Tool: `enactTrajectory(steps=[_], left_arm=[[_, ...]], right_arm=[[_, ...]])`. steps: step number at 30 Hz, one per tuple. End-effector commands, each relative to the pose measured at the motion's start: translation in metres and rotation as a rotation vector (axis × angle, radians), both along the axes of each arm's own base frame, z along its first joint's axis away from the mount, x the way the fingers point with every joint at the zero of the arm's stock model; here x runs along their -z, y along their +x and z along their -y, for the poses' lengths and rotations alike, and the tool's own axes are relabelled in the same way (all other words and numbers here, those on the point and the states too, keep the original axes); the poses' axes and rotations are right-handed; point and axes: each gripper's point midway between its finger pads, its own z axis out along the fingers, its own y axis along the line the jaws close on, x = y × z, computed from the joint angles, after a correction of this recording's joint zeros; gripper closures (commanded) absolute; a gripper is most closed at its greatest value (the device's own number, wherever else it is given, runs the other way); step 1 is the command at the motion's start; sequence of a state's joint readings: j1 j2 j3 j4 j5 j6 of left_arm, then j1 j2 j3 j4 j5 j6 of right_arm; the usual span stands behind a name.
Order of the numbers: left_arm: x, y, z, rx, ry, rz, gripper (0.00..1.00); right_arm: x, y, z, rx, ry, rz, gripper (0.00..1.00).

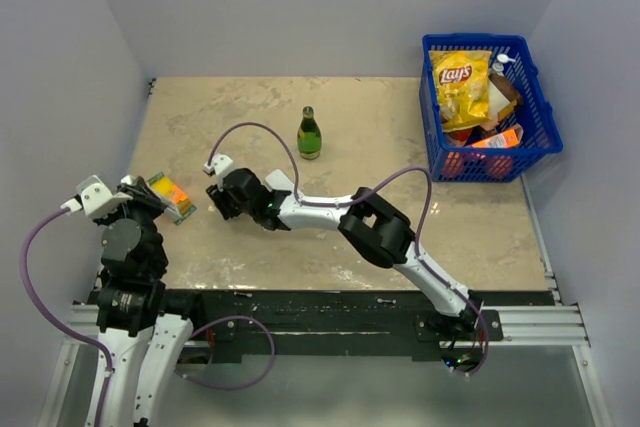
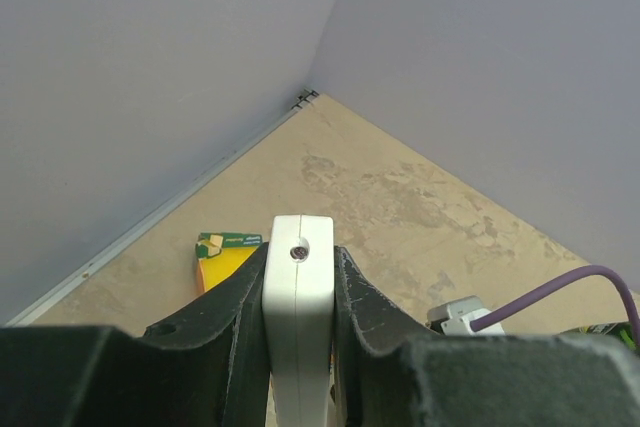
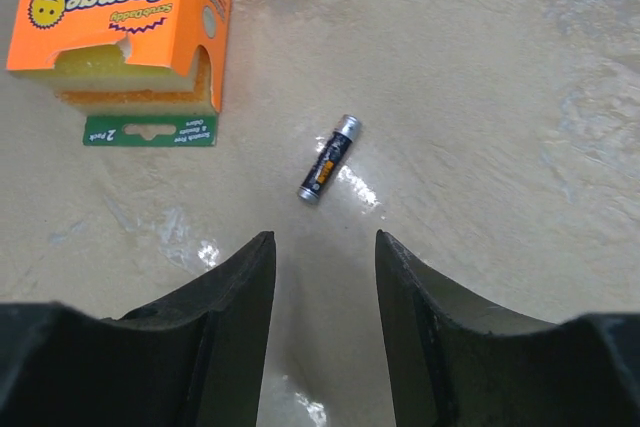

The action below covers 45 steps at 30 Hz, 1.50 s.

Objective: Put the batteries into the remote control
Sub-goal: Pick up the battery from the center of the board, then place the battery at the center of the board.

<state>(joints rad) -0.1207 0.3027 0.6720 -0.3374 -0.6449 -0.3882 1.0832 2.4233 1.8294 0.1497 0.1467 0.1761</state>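
The job looks barely started to me. The left gripper (image 2: 300, 257) has its fingers (image 2: 235, 317) pressed in on the remote control (image 2: 297, 337), a slim white bar standing on edge between them with its narrow end poking out past the fingertips. From that end alone I cannot tell whether the battery cover is off or whether any cell sits inside.

Over at the right gripper (image 3: 322, 242), the two fingers (image 3: 235, 297) stand apart with nothing but bare table (image 3: 520, 97) in the gap. One battery (image 3: 328, 160), small and dark with a silver cap, lies flat just beyond the fingertips, roughly in line with the gap and angled a little across it. It touches neither finger. I cannot find the second battery in any view.

The Sponge Daddy sponge pack (image 3: 120, 17) lies further out past the fingertips, off to the side of one finger and apart from the battery. A green bottle (image 1: 310, 134) and a blue basket (image 1: 541, 143) of snacks stand well away from both grippers.

So, as I judge it, the remote is in hand and presented. What remains is nearly everything: picking up this battery, seating it, then finding and loading the other one.
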Motion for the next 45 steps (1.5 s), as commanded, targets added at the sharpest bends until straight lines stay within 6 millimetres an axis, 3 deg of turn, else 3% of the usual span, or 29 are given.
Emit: enactTrajectory(steps=[1, 5, 15, 19, 20, 22, 23, 24, 26, 30, 33, 34, 37, 39, 40, 42, 43, 44, 45], left_arm=[[-0.012, 0.003, 0.004, 0.029, 0.017, 0.044, 1.00], [-0.011, 0.004, 0.006, 0.037, 0.018, 0.041, 1.00], [-0.011, 0.002, 0.009, 0.058, 0.020, 0.045, 1.00], [-0.012, 0.002, 0.009, 0.059, 0.022, 0.047, 1.00], [-0.012, 0.002, 0.009, 0.059, 0.022, 0.049, 1.00], [-0.011, 0.002, 0.009, 0.059, 0.024, 0.046, 1.00], [-0.012, 0.002, 0.009, 0.059, 0.024, 0.048, 1.00], [-0.011, 0.002, 0.009, 0.061, 0.025, 0.047, 1.00], [-0.012, 0.002, 0.009, 0.059, 0.026, 0.048, 1.00], [-0.012, 0.003, 0.010, 0.069, 0.028, 0.052, 1.00], [-0.012, 0.004, 0.012, 0.080, 0.029, 0.054, 1.00], [-0.013, 0.004, 0.013, 0.083, 0.029, 0.055, 1.00], [-0.014, 0.005, 0.015, 0.096, 0.033, 0.063, 1.00], [-0.013, 0.007, 0.018, 0.115, 0.035, 0.062, 1.00], [-0.014, 0.007, 0.019, 0.119, 0.036, 0.063, 1.00], [-0.014, 0.008, 0.020, 0.127, 0.038, 0.064, 1.00], [-0.014, 0.008, 0.020, 0.128, 0.038, 0.065, 1.00], [-0.014, 0.008, 0.020, 0.128, 0.038, 0.065, 1.00], [-0.013, 0.008, 0.021, 0.130, 0.038, 0.062, 1.00]], right_arm=[[-0.044, 0.010, -0.028, 0.004, 0.154, 0.088, 0.53], [-0.031, 0.010, -0.035, 0.026, 0.154, 0.107, 0.50], [0.003, 0.026, -0.031, 0.145, 0.094, 0.186, 0.52], [0.012, 0.026, -0.022, 0.180, 0.062, 0.207, 0.60], [0.019, 0.023, -0.017, 0.181, 0.043, 0.204, 0.66], [0.012, 0.022, -0.014, 0.186, 0.048, 0.211, 0.74], [0.018, 0.018, -0.009, 0.179, 0.029, 0.209, 0.82], [0.005, 0.016, -0.009, 0.171, 0.050, 0.216, 0.87], [0.007, 0.007, -0.002, 0.137, 0.037, 0.206, 1.00], [-0.023, -0.005, 0.015, 0.108, 0.062, 0.221, 1.00], [-0.048, -0.015, 0.040, 0.111, 0.060, 0.225, 1.00], [-0.063, -0.021, 0.056, 0.128, 0.070, 0.216, 1.00], [-0.077, -0.024, 0.103, 0.207, 0.043, 0.198, 1.00], [-0.071, -0.025, 0.131, 0.251, -0.004, 0.153, 1.00], [-0.056, -0.022, 0.152, 0.288, -0.028, 0.105, 1.00], [-0.055, -0.023, 0.182, 0.344, -0.059, 0.061, 1.00], [-0.039, -0.024, 0.203, 0.384, -0.085, 0.020, 1.00], [-0.045, -0.024, 0.213, 0.408, -0.077, 0.016, 1.00], [-0.038, -0.025, 0.228, 0.443, -0.103, 0.004, 1.00]])
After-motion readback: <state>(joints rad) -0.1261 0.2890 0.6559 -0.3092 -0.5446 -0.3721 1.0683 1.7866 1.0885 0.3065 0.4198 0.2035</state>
